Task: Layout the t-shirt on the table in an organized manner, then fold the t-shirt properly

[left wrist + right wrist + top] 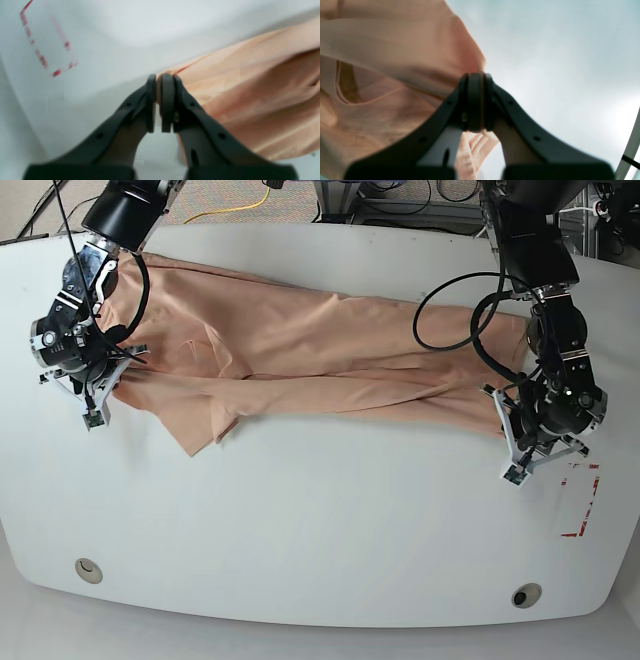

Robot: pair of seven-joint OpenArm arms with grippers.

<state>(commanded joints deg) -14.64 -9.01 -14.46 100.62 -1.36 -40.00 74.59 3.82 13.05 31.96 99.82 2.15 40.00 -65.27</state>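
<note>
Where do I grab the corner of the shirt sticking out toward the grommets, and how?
I'd pinch the t-shirt near the tip of its hanging corner, coming from the grommet-hole side of the table. That corner lies as a single point with bare tabletop beyond it, so fingers could probably slide under the thin edge without catching the bunched folds behind.

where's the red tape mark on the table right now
In the base view, the red tape mark lies on the table's right side, just below the left end effector and above a grommet hole.
</note>
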